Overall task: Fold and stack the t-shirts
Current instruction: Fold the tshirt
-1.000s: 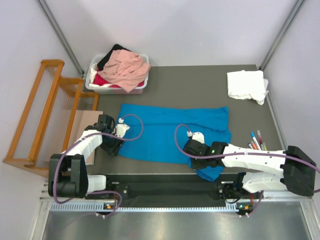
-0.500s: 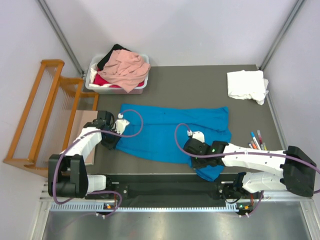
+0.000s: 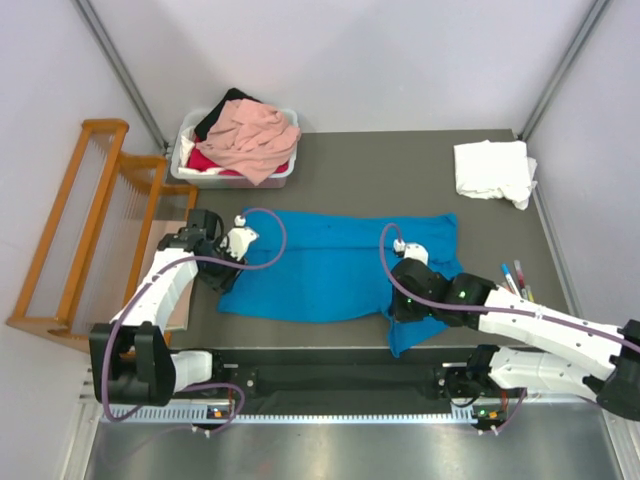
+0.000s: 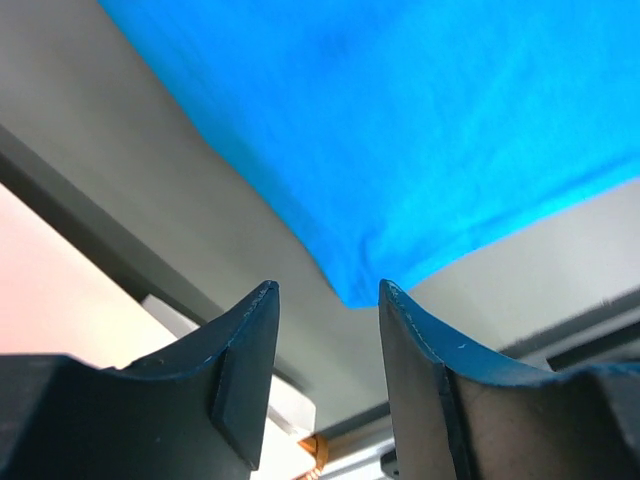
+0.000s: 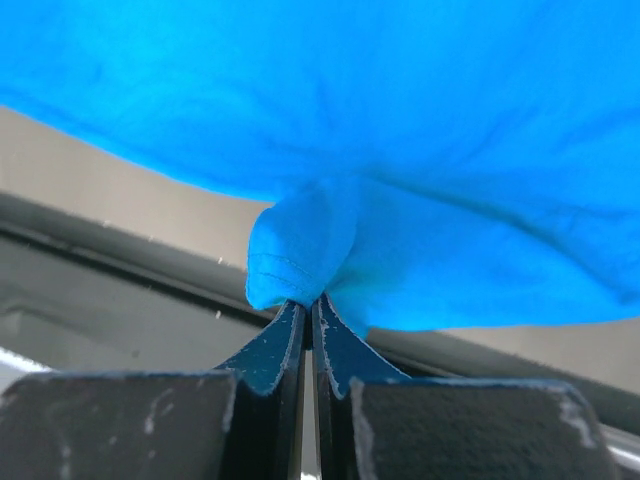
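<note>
Moved upward, right end effector (image 5: 308, 304) pinching bright blue tee (image 3: 330, 268) — rumpled, left end effector (image 4: 325, 292) parted, empty

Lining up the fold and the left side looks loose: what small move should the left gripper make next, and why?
Probably nudge the left gripper forward and close it on the corner of the blue t-shirt. Its jaws stand open with that corner just ahead between them, while the right gripper is shut on a pinch of cloth.

Bright, even overhead light; faint shadows.
</note>
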